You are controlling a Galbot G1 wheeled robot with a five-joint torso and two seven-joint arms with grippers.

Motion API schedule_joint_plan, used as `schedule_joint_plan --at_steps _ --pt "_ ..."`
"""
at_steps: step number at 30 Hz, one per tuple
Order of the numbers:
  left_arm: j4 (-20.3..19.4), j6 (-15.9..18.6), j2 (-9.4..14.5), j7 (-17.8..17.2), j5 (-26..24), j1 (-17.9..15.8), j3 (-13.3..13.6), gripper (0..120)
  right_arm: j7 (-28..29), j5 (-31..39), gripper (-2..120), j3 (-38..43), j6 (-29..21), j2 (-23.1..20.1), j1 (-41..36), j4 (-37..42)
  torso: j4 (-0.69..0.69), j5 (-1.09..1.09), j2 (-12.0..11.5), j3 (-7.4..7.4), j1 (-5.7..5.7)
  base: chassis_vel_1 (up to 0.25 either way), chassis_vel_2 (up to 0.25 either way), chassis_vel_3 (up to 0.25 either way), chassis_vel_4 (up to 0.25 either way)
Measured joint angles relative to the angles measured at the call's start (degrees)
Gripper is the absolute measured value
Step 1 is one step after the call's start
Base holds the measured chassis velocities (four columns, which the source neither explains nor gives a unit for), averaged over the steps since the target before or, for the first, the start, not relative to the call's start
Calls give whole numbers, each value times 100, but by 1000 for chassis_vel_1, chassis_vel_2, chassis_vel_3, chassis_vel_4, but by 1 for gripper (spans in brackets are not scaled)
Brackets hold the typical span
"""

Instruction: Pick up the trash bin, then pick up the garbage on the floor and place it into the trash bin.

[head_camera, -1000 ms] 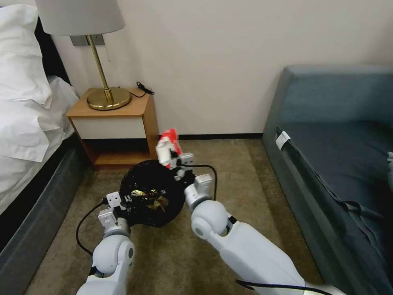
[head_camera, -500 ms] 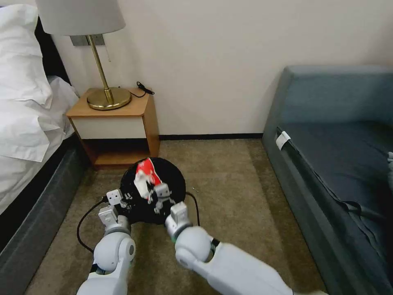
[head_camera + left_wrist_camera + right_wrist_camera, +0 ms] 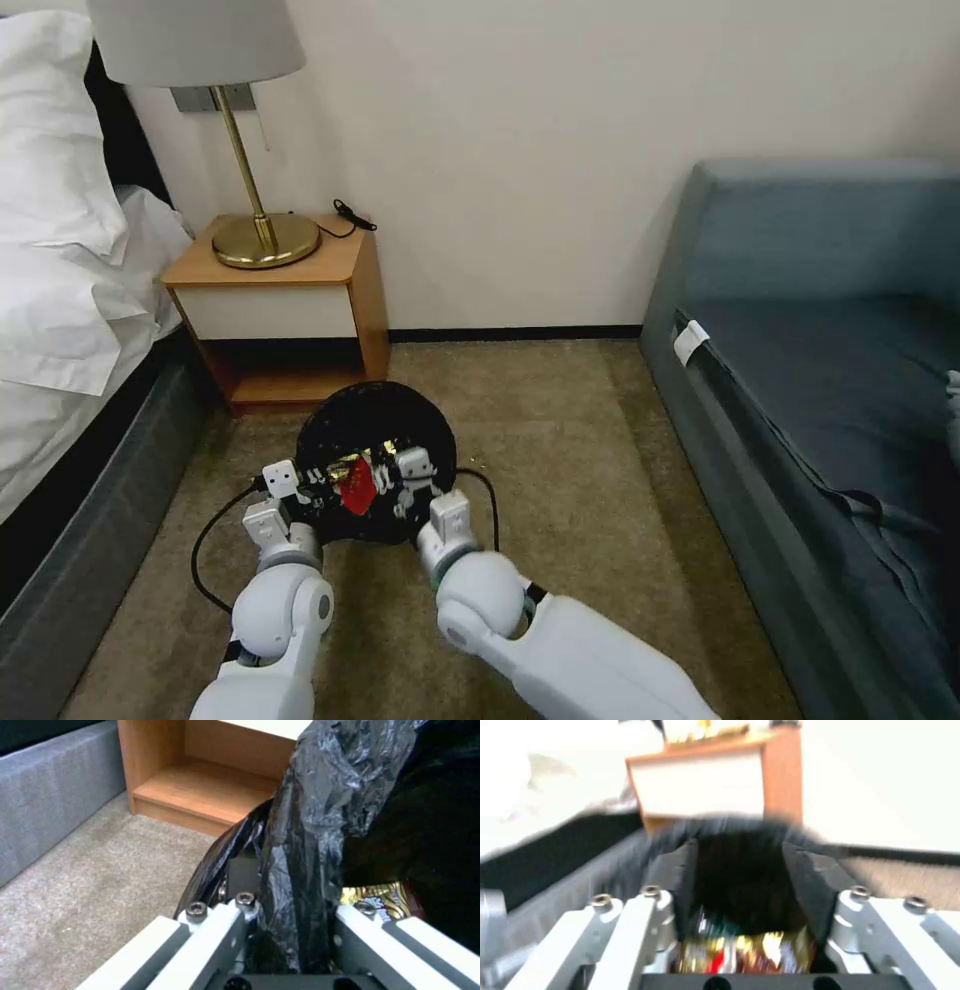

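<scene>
The trash bin (image 3: pixel 375 420), lined with a crinkled black bag, stands on the carpet in front of the nightstand. My left gripper (image 3: pixel 300 485) is shut on its near-left rim, and the left wrist view shows the fingers pinching the bag-covered rim (image 3: pixel 300 832). Over the bin's near side, my right gripper (image 3: pixel 412 478) is open, fingers spread (image 3: pixel 740 862) above the dark inside. A red-and-white wrapper (image 3: pixel 357 488) lies loose inside the bin beside a gold-brown snack wrapper (image 3: pixel 377 900), which also shows in the right wrist view (image 3: pixel 760 945).
A wooden nightstand (image 3: pixel 290 300) with a brass lamp (image 3: pixel 262 240) stands just behind the bin. The bed (image 3: pixel 70 300) runs along the left and a blue-grey sofa (image 3: pixel 830 380) along the right. Open carpet (image 3: pixel 580 450) lies between bin and sofa.
My right gripper came back from the bin's far rim to over the bin with the red-and-white wrapper, then opened. The wrapper now lies inside. The left arm held still.
</scene>
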Motion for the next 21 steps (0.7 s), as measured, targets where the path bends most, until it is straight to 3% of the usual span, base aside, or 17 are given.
schedule_joint_plan --at_steps 4,13,17,21 --pt "38 2 3 -3 -1 -15 1 1 57 48 65 469 -35 -148 -68 407 0 0 0 0 0 0 0 0 0" --pt "134 12 -8 -40 -53 -93 -34 1 89 5 98 1497 44 -332 -708 380 0 1 0 0 0 0 0 0 0" --pt "202 57 -24 -139 -138 -215 -77 1 60 -24 100 1612 76 -296 -811 366 0 1 0 0 0 0 0 0 0" --pt "500 250 -75 -484 -609 -596 -255 1 35 -77 100 1683 103 -237 -918 366 0 -1 0 0 0 0 0 0 0"
